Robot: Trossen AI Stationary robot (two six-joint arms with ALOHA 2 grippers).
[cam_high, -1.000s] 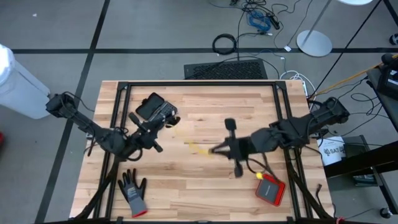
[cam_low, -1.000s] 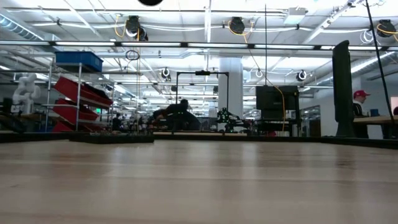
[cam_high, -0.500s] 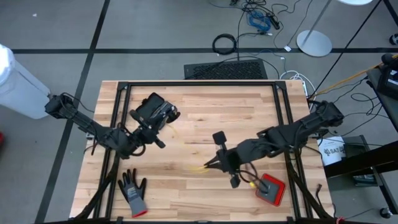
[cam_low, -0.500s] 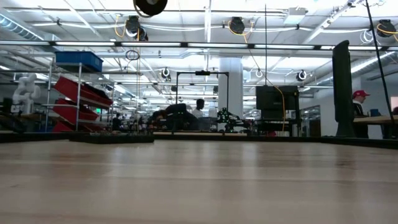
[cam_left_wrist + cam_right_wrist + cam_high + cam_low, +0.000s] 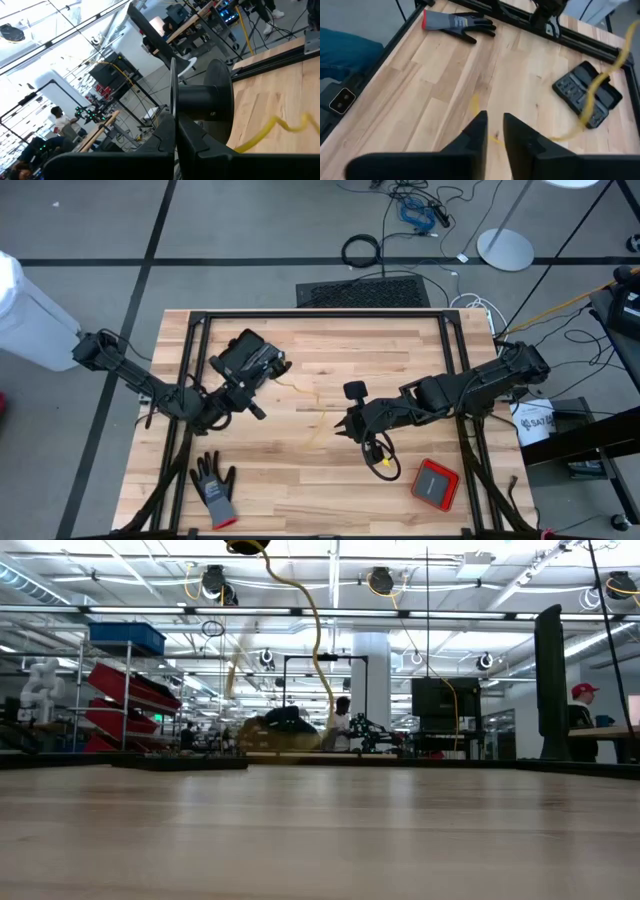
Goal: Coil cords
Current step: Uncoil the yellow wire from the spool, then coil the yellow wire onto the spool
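Your right gripper (image 5: 345,427) hovers over the middle of the wooden table (image 5: 330,480), its arm reaching in from the right edge; in its wrist view the two fingers (image 5: 476,131) stand a little apart with bare wood showing in the narrow gap and nothing between them. The yellow cord (image 5: 310,405) is a thin, loose line hanging above the table, running from near your left gripper (image 5: 272,366) across the centre and ending just to the left of the right gripper's tips; you cannot tell from above whether the tips touch it. In the right wrist view a short yellow stretch (image 5: 475,106) shows against the wood just ahead of the fingers, and a blurred length curves close to the lens. Your left gripper sits at the left-centre of the table, over a black device (image 5: 243,353), fingers pressed together; whether it pinches the cord end you cannot tell, though yellow cord (image 5: 270,128) shows beside it in its wrist view. A grey glove (image 5: 214,488) lies near the front left corner, a red box (image 5: 435,484) near the front right.
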